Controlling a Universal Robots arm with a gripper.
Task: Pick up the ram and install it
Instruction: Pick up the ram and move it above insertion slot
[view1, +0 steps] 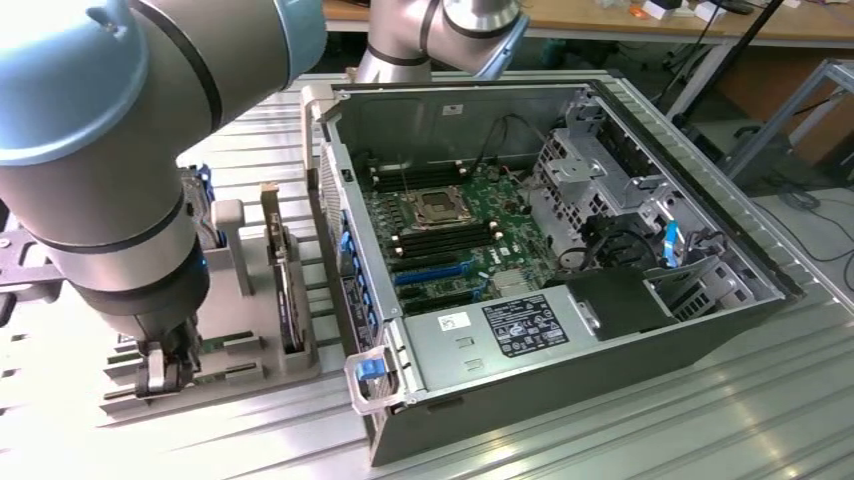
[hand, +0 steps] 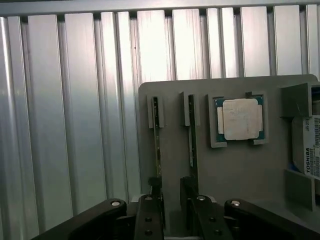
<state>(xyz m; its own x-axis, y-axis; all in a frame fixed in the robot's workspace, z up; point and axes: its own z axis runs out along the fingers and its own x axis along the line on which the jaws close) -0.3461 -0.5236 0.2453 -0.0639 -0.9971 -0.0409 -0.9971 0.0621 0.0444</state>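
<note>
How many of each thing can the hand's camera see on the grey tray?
Ram sticks: 2
Processor chip: 1
Hard drive: 1
Total: 4

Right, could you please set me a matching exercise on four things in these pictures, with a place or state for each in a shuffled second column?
Things:
1. ram sticks
2. processor chip
3. hard drive
4. computer case

Places and states:
A. side open, motherboard exposed
B. lying flat in a square recess of the grey holder
C. standing on edge in narrow slots of that holder
D. carries a white Toshiba label

Pairs: 1-C; 2-B; 3-D; 4-A
</note>
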